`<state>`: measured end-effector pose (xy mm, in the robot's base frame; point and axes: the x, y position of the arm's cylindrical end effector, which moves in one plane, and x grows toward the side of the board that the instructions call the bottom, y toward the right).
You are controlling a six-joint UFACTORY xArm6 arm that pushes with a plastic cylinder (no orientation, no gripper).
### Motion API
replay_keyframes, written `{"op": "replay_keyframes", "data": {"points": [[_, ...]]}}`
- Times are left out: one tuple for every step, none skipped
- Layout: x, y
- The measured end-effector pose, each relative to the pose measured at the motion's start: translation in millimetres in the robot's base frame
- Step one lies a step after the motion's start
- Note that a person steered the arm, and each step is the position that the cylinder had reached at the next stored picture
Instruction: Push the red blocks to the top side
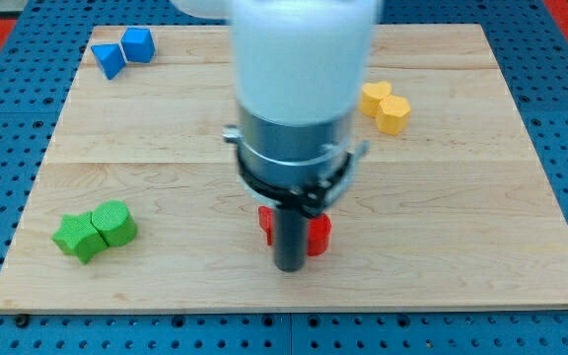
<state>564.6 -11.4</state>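
Two red blocks lie at the view's lower middle of the wooden board (461,197), mostly hidden behind my rod. One red block (265,224) shows at the rod's left, the other red block (319,235) at its right; their shapes cannot be made out. My tip (289,266) rests on the board just below the two red blocks, between them and the view's bottom edge. The white and grey arm body covers the board's middle and top centre.
Two blue blocks, a triangle (108,59) and a cube (138,43), sit at the view's top left. Two yellow blocks (386,106) sit together at the upper right. Two green blocks (95,230) sit together at the lower left.
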Motion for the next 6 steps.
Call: {"op": "replay_keyframes", "data": {"points": [[-26.7,-62.7],[5.3,-62.4],[37.1,30.2],[22.5,77.2],[-16.8,26.7],[-57.1,-45.6]]}}
